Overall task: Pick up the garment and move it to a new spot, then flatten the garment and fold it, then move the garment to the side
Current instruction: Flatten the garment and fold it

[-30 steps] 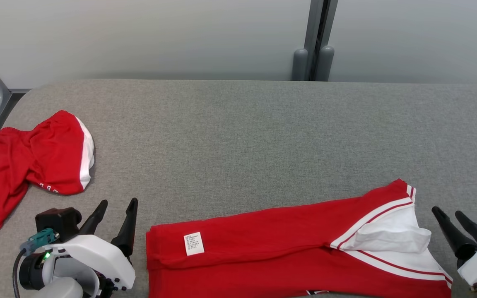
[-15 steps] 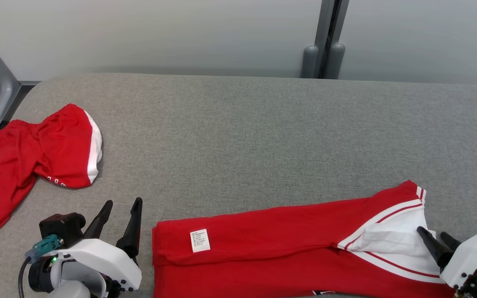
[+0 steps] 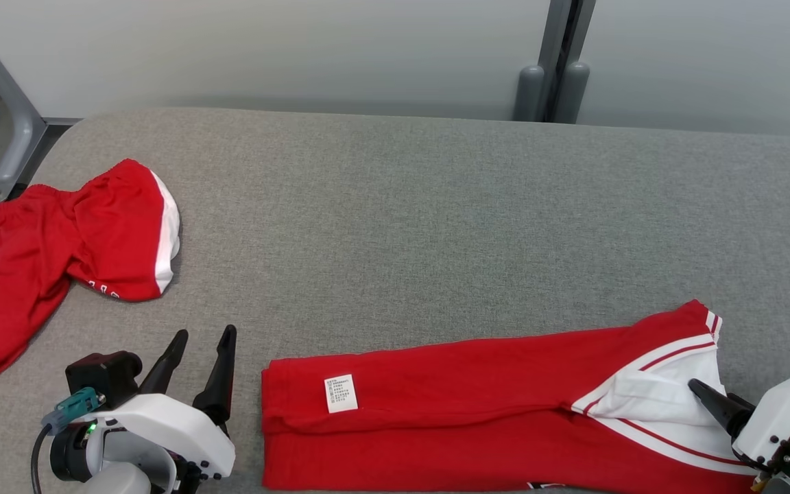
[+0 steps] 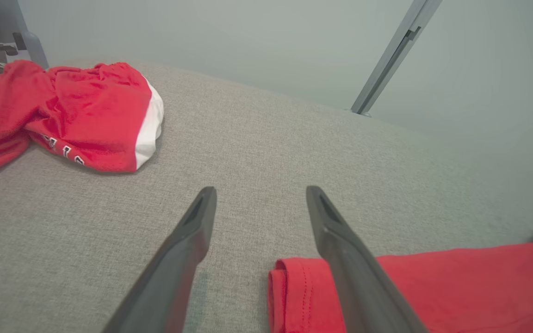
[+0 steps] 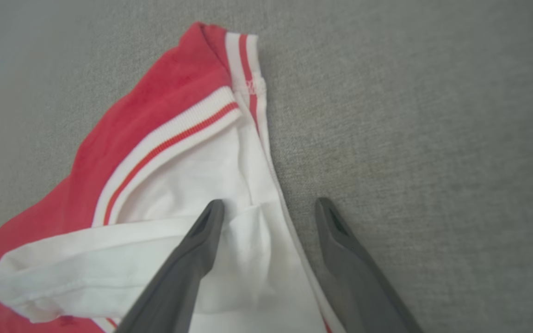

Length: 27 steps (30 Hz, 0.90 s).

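The garment [image 3: 477, 412], a red jersey folded into a long band, lies along the near edge of the grey table with a white label [image 3: 341, 393] facing up. Its white sleeve [image 3: 662, 405] with striped trim is at the right end. My left gripper [image 3: 203, 334] stands open just left of the garment's left hem [image 4: 294, 286], empty. My right gripper [image 3: 714, 392] is open at the sleeve [image 5: 192, 185]. One finger is over the white cloth and the other over the bare table, so my right gripper [image 5: 270, 202] straddles the sleeve's edge.
Red shorts [image 3: 79, 226] with white side panels lie crumpled at the far left, also in the left wrist view [image 4: 90, 115]. The grey padded table [image 3: 402, 219] stretches wide behind the garment. A metal post [image 3: 559, 62] stands at the back wall, a grey frame leg [image 3: 18, 130] at the left.
The head camera has shifted. My right gripper has moved left from beside the garment's right end onto the white sleeve's edge. My left gripper has stayed put by the left hem.
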Motion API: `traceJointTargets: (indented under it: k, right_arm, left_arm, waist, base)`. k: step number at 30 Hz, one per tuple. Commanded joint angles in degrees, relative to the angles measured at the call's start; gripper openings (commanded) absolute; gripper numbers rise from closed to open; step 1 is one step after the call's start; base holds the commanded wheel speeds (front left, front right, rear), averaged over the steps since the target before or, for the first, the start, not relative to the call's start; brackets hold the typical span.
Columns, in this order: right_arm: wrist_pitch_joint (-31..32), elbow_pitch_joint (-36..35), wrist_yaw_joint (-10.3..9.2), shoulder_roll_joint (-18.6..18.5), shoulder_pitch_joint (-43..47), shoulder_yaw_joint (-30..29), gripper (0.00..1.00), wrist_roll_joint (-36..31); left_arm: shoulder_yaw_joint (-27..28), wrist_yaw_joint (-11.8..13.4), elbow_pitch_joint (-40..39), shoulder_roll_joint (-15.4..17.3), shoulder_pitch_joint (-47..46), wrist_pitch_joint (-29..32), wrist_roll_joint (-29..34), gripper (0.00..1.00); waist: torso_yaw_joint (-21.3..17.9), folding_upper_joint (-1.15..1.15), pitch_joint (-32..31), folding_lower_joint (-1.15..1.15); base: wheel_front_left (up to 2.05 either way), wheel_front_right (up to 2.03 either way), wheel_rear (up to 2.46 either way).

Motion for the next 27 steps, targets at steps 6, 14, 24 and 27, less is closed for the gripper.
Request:
traceJointTargets:
  k: [6, 14, 24, 27]
  right_arm:
    - [4.14, -0.06, 0.31, 4.17, 2.2, 4.87, 0.0, 2.35]
    - [2.09, -2.75, 0.16, 0.79, 0.88, 5.74, 0.0, 3.49]
    - [-0.51, -5.78, 0.14, -5.11, -2.15, 3.84, 0.0, 3.42]
    - [-0.38, -6.23, 0.14, -6.71, -2.66, 2.99, 0.0, 3.12]
  left_arm:
    - [0.53, -0.68, 0.72, -0.13, -0.49, -0.09, 0.43, 1.0]
    - [0.77, -1.12, 1.6, -0.44, -0.38, -0.09, 0.19, 1.0]
    - [1.76, -1.7, 1.55, -1.05, 0.35, -0.09, 1.34, 1.0]
    - [1.82, -1.96, 1.76, -1.11, 0.65, -0.09, 1.68, 1.0]
  waist:
    - [0.65, 0.0, 0.33, 0.0]
    - [0.62, 0.0, -0.06, 0.0]
    - [-0.89, 0.0, -0.5, 0.0]
    - [-1.58, 0.0, -0.7, 0.0]
  base:
    - [0.0, 0.0, 0.0]
    - [0.0, 0.0, 0.0]
    - [0.0, 0.0, 0.0]
    - [0.0, 0.0, 0.0]
